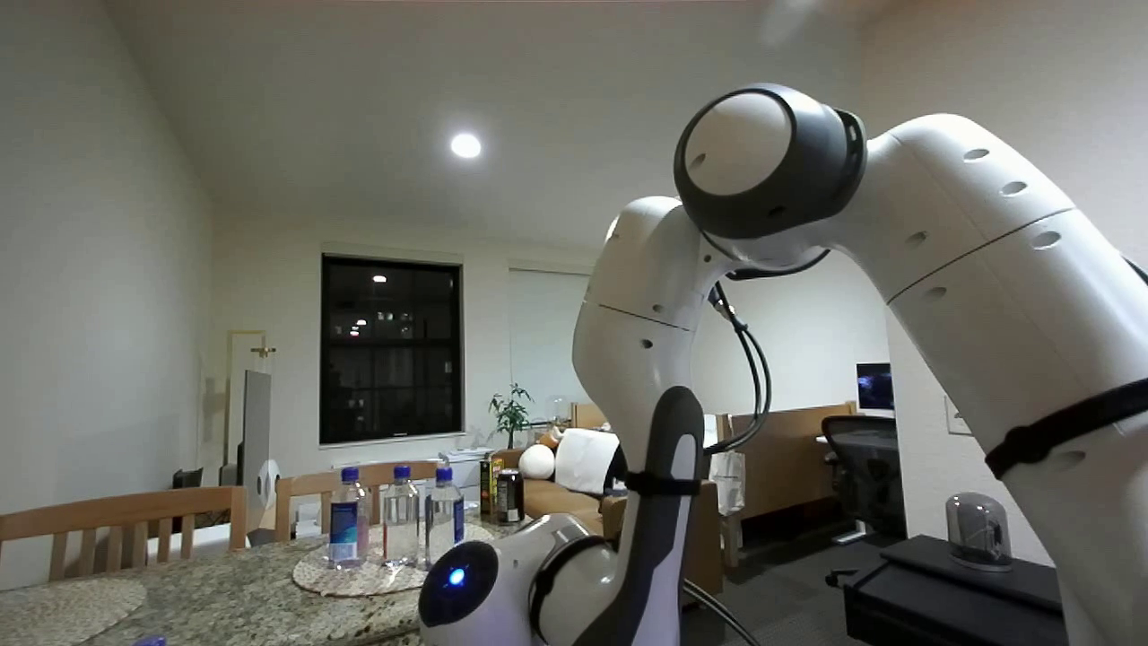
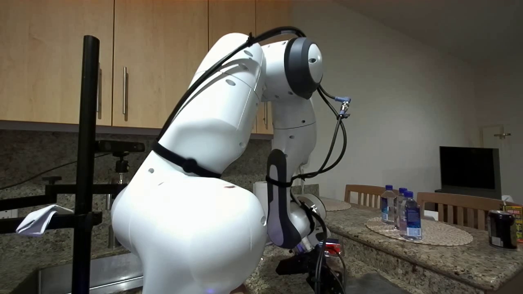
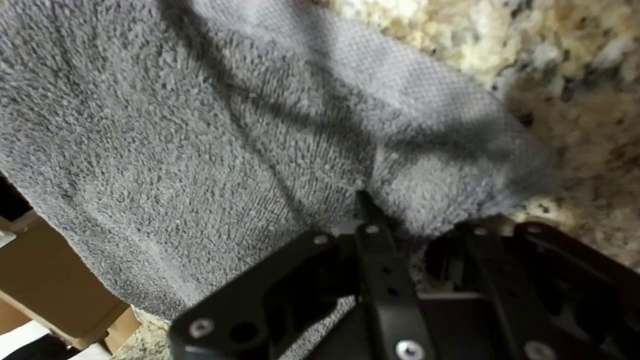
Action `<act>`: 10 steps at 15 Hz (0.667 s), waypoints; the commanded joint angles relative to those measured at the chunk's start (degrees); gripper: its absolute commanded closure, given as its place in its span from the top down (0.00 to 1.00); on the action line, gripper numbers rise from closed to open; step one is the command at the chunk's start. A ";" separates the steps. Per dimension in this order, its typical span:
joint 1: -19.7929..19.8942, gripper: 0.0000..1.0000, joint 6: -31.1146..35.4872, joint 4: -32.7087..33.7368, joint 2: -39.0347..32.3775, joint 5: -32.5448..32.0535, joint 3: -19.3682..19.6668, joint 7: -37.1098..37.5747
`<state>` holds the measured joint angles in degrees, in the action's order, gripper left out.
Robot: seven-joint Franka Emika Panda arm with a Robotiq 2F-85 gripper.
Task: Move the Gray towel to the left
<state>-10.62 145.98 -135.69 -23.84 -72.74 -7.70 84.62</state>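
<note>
The gray towel (image 3: 175,150) fills much of the wrist view and lies on the speckled stone counter (image 3: 575,125). Its smoother woven border runs along the upper right, and creases run toward my fingers. My black gripper (image 3: 412,220) has its fingers drawn inward, with a bunched part of the towel between them. The right fingertip is hidden by cloth and shadow. In an exterior view the gripper's body (image 2: 322,273) is low behind the arm, with its fingertips out of frame. A dark gray part of the towel (image 2: 374,283) shows beside it there.
Several water bottles (image 1: 399,520) stand on a round woven mat (image 2: 441,237) on the raised counter, with a black can (image 2: 501,229) nearby. A red packet (image 2: 333,247) is behind the gripper. A sink (image 2: 114,271) and a black stand (image 2: 86,163) are near the arm's base.
</note>
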 commanded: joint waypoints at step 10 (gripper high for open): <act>-0.04 0.13 -1.53 -0.72 14.92 25.03 -2.52 -25.62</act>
<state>-10.52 146.11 -135.45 -15.41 -54.01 -9.53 66.56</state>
